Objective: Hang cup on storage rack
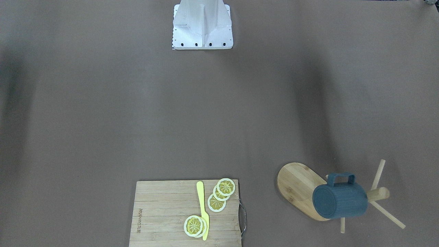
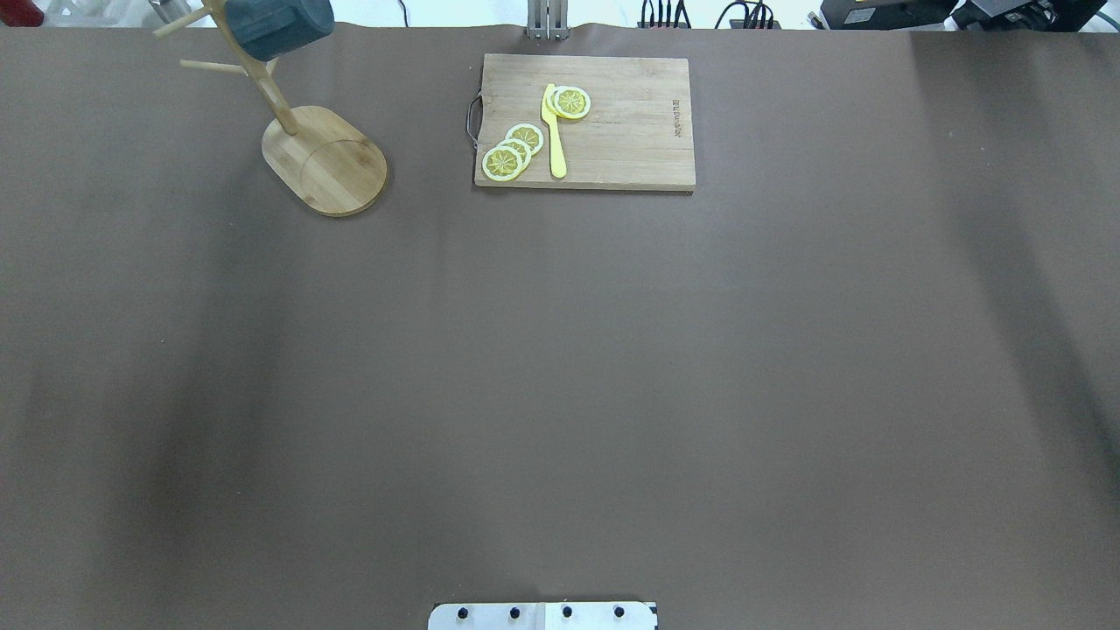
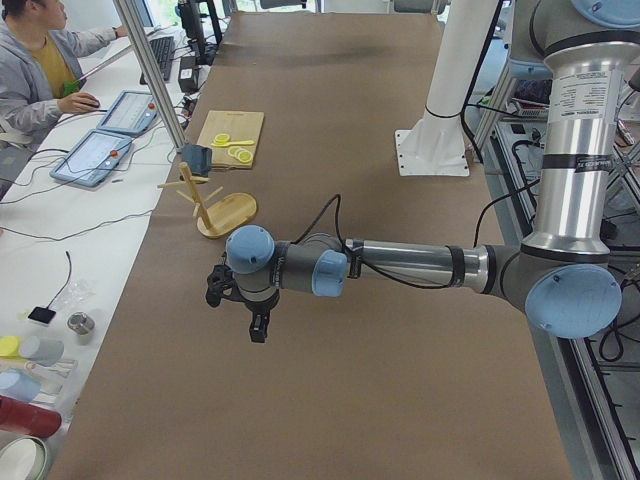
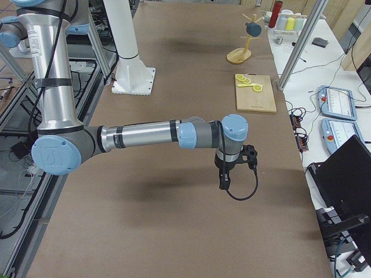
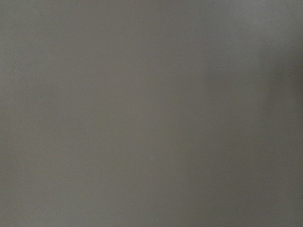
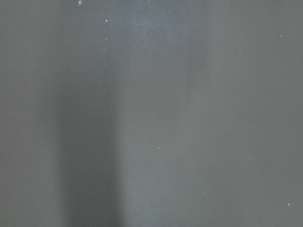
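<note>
The cup (image 1: pixel 339 200) hangs on the storage rack (image 1: pixel 295 181), lying sideways high against the central post with its squared handle over one of the thin pegs and its flat bottom facing away from the post. Beside the rack, toward the robot's right, lies a wooden cutting board (image 1: pixel 164 209) carrying lemon slices (image 1: pixel 221 193) and a yellow knife (image 1: pixel 203 209). The left gripper (image 3: pixel 258 326) hovers over the bare brown table (image 2: pixel 560 350), well apart from the rack on the robot's side; the right gripper (image 4: pixel 224 180) hangs farther still from the rack, past the cutting board. Whether either gripper's fingers are spread or pressed together cannot be told.
</note>
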Motion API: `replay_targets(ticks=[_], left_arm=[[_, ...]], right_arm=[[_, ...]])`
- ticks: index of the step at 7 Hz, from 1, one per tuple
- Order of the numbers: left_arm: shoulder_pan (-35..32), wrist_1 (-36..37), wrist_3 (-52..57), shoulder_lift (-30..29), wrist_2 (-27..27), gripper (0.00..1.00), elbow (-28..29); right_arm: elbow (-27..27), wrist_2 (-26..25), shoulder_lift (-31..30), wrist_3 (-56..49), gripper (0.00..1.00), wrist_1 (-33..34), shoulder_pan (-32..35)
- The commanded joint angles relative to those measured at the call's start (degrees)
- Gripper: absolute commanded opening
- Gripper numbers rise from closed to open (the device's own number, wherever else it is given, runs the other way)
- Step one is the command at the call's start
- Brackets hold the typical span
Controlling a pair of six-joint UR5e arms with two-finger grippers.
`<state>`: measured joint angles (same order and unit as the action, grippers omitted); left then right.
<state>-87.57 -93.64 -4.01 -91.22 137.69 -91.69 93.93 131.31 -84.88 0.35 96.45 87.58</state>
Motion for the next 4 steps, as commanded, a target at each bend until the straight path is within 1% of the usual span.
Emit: replay_targets(ticks=[1, 3, 4], left_arm=[[0.0, 2.4, 0.1, 0.2, -0.3, 0.98, -0.5], [0.1, 2.3, 0.0, 0.8, -0.4, 0.98, -0.6], [0.1, 2.2, 0.0, 0.8, -0.4, 0.98, -0.7]], right_arm=[[-0.1, 0.1, -0.4, -0.2, 1.00, 1.9, 0.4], [-0.1, 0.6, -0.5, -0.1, 1.00, 2.5, 1.4], [0.2, 0.1, -0.7, -0.2, 1.00, 2.3, 1.4]])
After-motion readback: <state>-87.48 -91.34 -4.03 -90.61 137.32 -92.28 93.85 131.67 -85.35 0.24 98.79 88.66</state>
